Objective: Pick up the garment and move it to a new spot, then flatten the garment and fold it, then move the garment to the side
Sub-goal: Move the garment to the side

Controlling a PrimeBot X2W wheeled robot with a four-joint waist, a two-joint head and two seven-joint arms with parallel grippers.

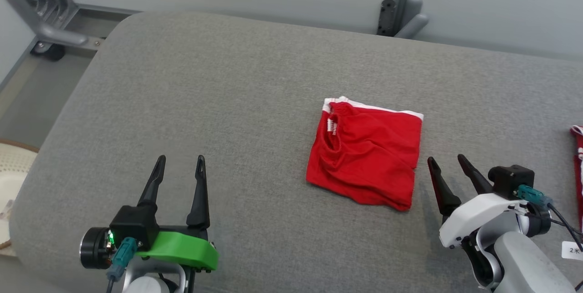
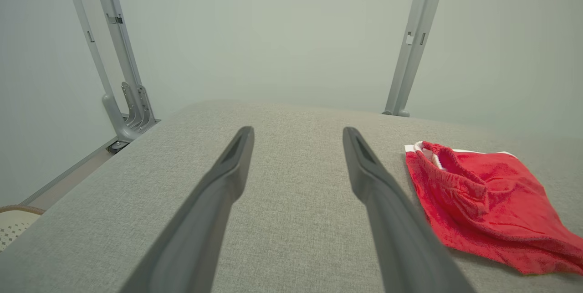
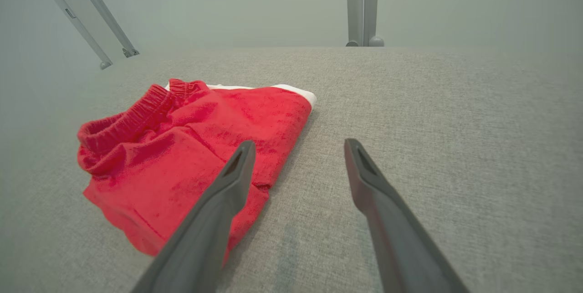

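Folded red shorts (image 1: 366, 154) are lying centrally on the bench (image 1: 218, 92). The left claw (image 1: 180, 160) and right claw (image 1: 445, 158) are standing wide open, holding nothing. The head view is catching a second red garment (image 1: 578, 170) at the bench's right edge.

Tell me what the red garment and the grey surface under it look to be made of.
Red garment: soft matte cloth, probably a cotton knit or terry; it creases limply, shows a fuzzy nap, and has a gathered elastic waistband and white trim. Grey surface: matte woven upholstery fabric, likely over padding; fine heathered weave, rounded corners.
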